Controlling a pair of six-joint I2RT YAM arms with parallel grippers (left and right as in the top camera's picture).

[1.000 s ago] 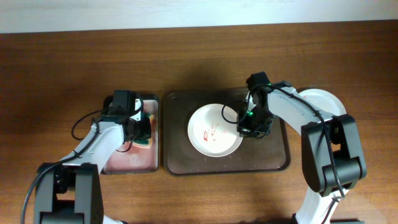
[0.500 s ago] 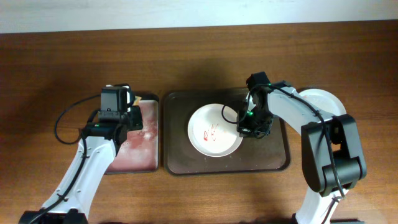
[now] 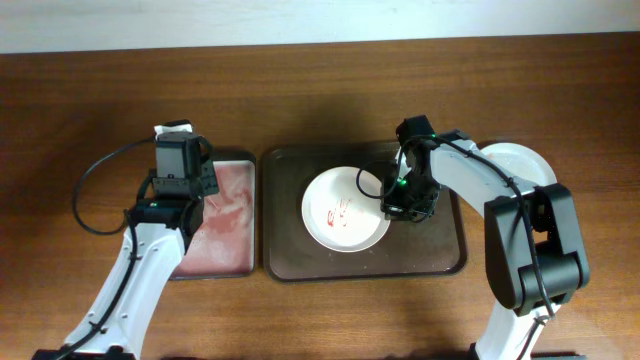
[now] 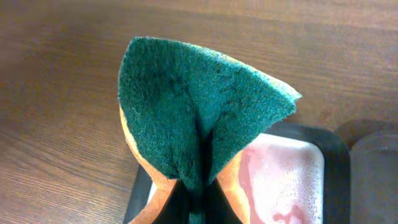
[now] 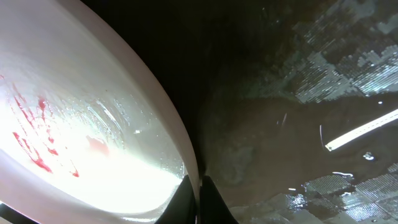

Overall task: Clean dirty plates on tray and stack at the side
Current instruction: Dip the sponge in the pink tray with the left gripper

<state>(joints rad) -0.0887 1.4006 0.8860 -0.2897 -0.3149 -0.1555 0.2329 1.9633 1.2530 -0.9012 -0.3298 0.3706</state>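
Note:
One whitish dirty plate (image 3: pixel 345 208) with red smears at its centre lies on the dark brown tray (image 3: pixel 440 255). My right gripper (image 3: pixel 398 203) is shut on the plate's right rim; the right wrist view shows the fingers (image 5: pixel 198 190) pinching the rim of the plate (image 5: pixel 74 137) over the wet tray (image 5: pixel 298 124). My left gripper (image 3: pixel 175 133) is shut on a green and orange sponge (image 4: pixel 199 118), held folded above the far left corner of the small black tray (image 3: pixel 215 225). The pale green and pale pink plates are not visible on the tray.
The small black tray with a wet pinkish inside (image 4: pixel 292 180) lies left of the brown tray. A whitish plate (image 3: pixel 515 160) rests on the table right of the brown tray, partly hidden by my right arm. The table is bare wood elsewhere.
My left gripper has lifted the sponge out of the small black tray and moved it back and left. The right gripper and plate have not moved.

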